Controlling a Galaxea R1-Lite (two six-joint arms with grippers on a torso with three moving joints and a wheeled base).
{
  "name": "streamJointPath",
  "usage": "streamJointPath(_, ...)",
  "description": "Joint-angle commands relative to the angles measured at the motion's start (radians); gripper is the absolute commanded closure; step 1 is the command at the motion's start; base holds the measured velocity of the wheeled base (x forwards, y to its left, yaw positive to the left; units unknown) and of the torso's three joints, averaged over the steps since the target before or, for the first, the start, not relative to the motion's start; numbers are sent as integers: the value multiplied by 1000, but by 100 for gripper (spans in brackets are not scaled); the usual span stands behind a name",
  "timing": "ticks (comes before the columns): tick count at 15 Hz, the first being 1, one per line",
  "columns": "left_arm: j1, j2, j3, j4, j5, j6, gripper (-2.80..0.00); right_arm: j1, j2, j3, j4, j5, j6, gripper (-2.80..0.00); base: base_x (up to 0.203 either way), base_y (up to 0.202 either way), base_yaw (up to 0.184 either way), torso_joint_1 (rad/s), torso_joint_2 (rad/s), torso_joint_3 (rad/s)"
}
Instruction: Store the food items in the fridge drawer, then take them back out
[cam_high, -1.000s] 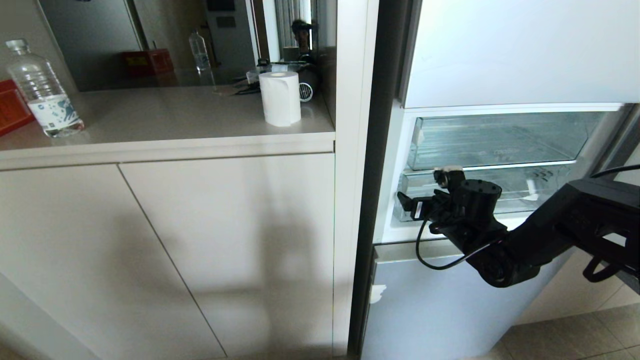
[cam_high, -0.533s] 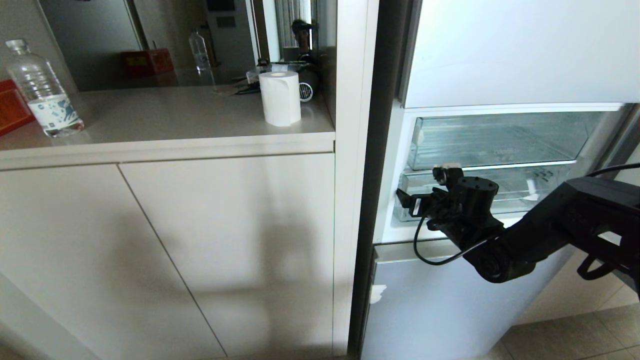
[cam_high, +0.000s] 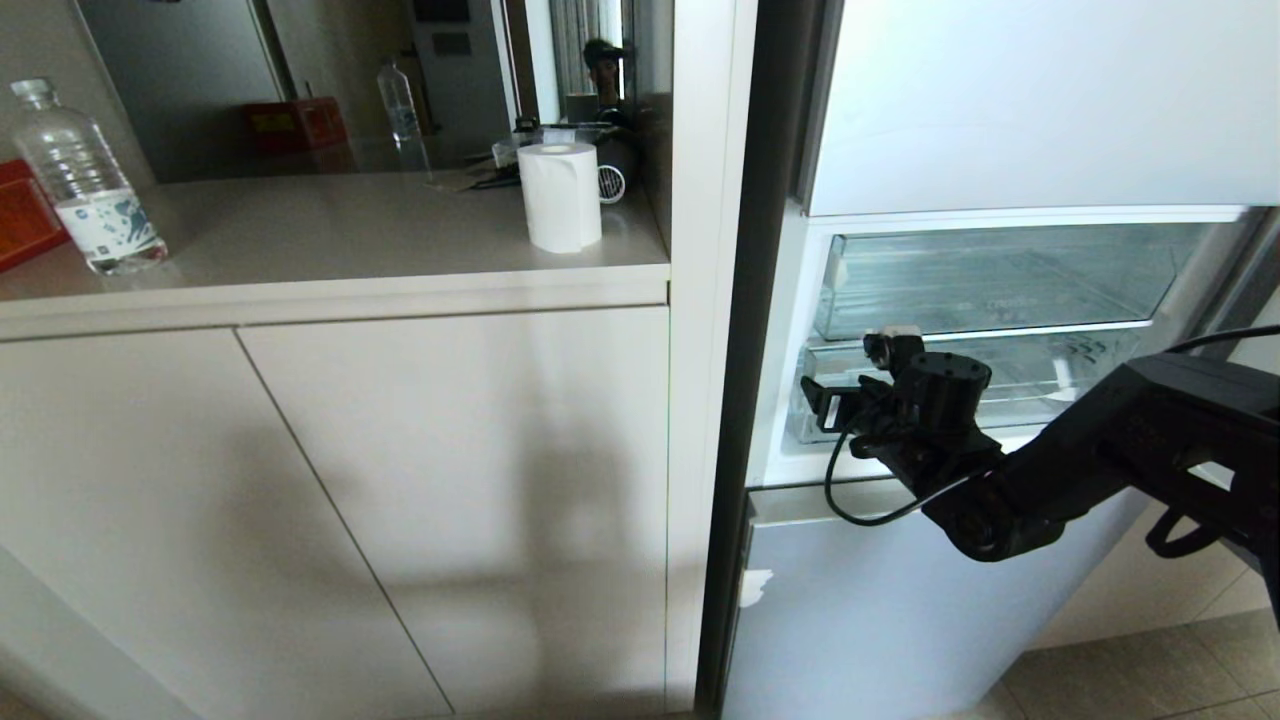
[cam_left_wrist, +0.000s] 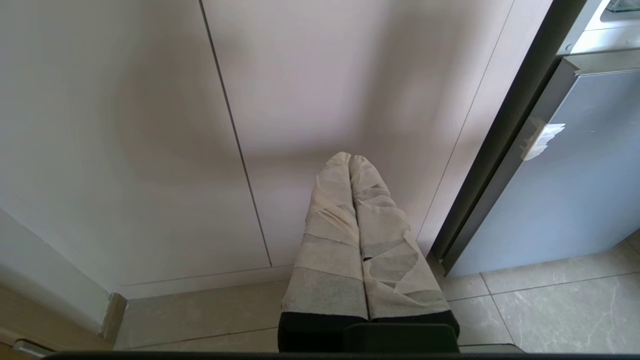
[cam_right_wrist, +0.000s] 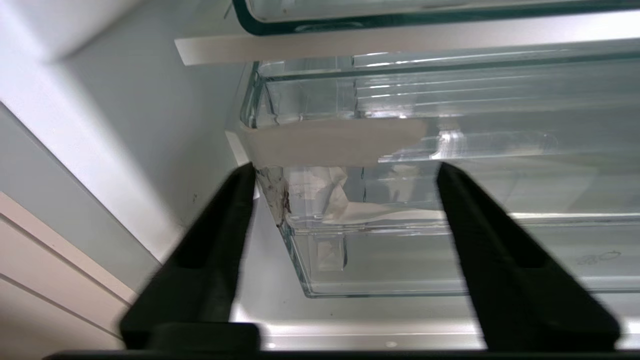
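My right end effector (cam_right_wrist: 345, 200) sits open at the clear plastic ribbed fridge drawer (cam_right_wrist: 450, 150), front left corner. Risk, I reckon: fingers slip off that slick stepped lip. No food visible.

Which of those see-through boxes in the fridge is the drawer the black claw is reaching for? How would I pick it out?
Start at the open fridge compartment, right of the white cabinets. Two clear plastic containers are stacked inside; the fridge drawer is the lower, shallower one, with the right end effector at its left front corner. Unlike the taller flat-fronted bin above, its front has a stepped lip and white tape at the left corner.
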Motion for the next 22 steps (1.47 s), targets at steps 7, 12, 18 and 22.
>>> streamJointPath(7,0,-2,0,1,1,0,0,16,4,-38,28,0,3,0,0,0,0,0,0,0)
streamJointPath(12,0,-2,0,1,0,0,0,21,-9,-18,28,-3,7,0,0,0,0,0,0,0)
streamJointPath(18,0,-2,0,1,0,0,0,46,-166,189,27,-2,31,0,0,0,0,0,0,0)
streamJointPath(22,0,-2,0,1,0,0,0,66,-322,399,26,0,90,0,0,0,0,0,0,0)
